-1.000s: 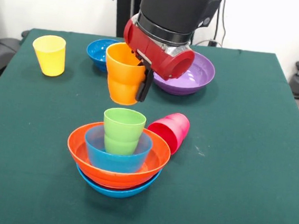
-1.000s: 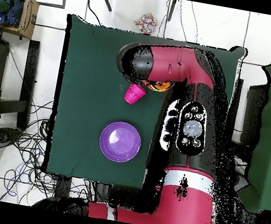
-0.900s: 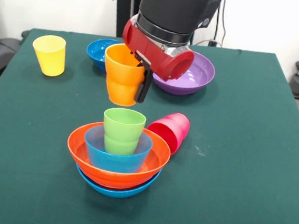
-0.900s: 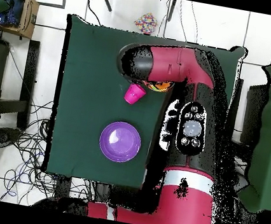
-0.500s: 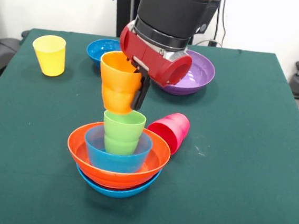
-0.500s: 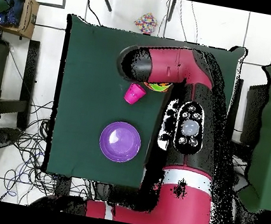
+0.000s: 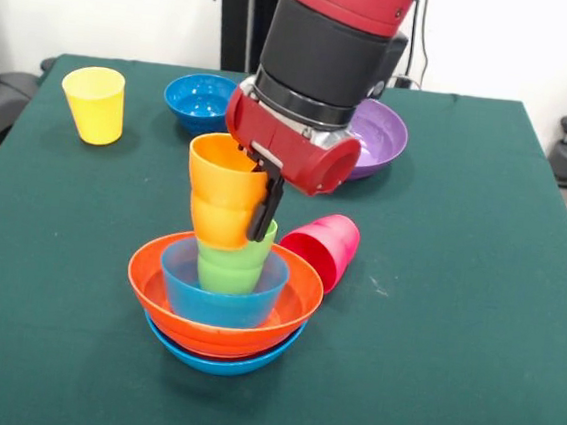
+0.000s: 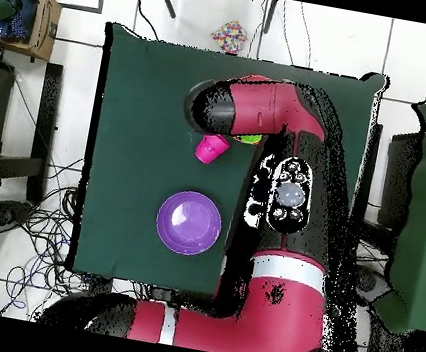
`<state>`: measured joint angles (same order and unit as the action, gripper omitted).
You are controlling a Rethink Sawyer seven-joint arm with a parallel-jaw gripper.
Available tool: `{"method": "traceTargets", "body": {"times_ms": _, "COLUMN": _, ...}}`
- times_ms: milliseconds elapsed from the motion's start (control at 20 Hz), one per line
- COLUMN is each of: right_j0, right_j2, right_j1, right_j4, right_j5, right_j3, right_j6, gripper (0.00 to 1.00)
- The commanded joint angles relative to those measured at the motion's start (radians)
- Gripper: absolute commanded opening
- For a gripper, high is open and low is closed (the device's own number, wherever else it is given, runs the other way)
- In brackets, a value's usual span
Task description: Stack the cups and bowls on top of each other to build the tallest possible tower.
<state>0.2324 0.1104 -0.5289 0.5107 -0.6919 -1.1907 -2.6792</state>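
Observation:
My gripper (image 7: 249, 197) is shut on the orange cup (image 7: 218, 202), with one black finger (image 7: 265, 211) down its outer wall. The cup's base is in front of the light green cup (image 7: 230, 268). The green cup stands in a small light-blue bowl (image 7: 216, 305), inside a large orange bowl (image 7: 151, 290), on a light-blue bowl (image 7: 219, 364). The pink cup (image 7: 322, 246) lies on its side just right of the tower. The yellow cup (image 7: 94, 104) stands far left. In the overhead view the arm (image 8: 259, 111) hides the tower, apart from a green sliver.
A dark-blue bowl (image 7: 199, 99) and a large purple bowl (image 7: 383, 134) sit at the far side behind the arm. The overhead view shows the purple bowl (image 8: 188, 223) and the pink cup (image 8: 210, 148) beside the arm.
The gripper has come down with the orange cup, from hanging above the green cup to hanging in front of it. Nothing else moved.

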Motion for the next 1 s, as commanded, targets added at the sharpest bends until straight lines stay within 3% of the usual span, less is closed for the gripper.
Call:
{"method": "traceTargets", "body": {"times_ms": 50, "right_j0": -0.029, "right_j2": 0.005, "right_j1": 0.038, "right_j4": 0.057, "right_j5": 0.049, "right_j3": -0.083, "right_j6": 0.069, "gripper": 0.0}}
{"method": "traceTargets", "body": {"times_ms": 500, "right_j0": -0.002, "right_j2": 0.041, "right_j1": 0.015, "right_j4": 0.001, "right_j5": -0.063, "right_j3": -0.08, "right_j6": 0.161, "gripper": 0.0}}
{"method": "traceTargets", "body": {"times_ms": 1000, "right_j0": 0.022, "right_j2": 0.056, "right_j1": -0.004, "right_j4": -0.013, "right_j5": -0.083, "right_j3": -0.058, "right_j6": 0.198, "gripper": 0.0}}
